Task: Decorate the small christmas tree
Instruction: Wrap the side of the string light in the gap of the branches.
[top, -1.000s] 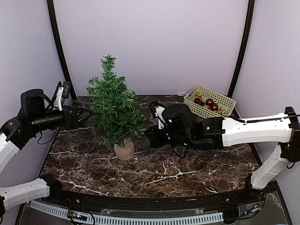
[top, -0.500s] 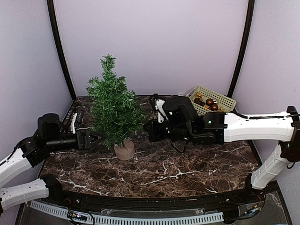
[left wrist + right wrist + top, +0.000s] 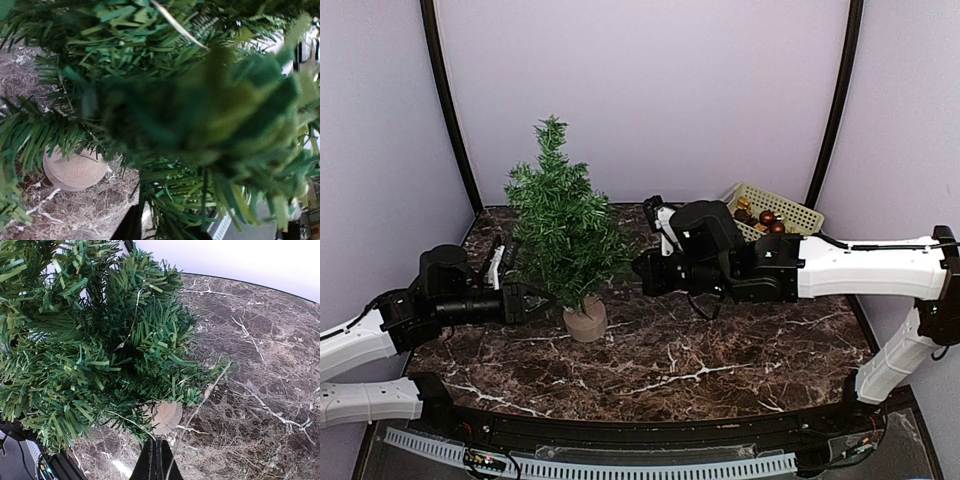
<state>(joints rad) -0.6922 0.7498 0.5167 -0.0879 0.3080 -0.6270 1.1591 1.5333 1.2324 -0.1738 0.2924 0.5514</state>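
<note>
Top external view: a small artificial dark-green fir with bristly needles is seen upright on its round pale wooden stump base, left of centre on a dark brown marble-patterned tabletop. A cream perforated plastic basket of red and gold baubles is set at the far right corner, before plain lilac walls. The left gripper is pushed among the lowest left branches; its jaws stand about a quarter open. The right gripper is pressed fully closed at the right-hand branch tips.
</note>
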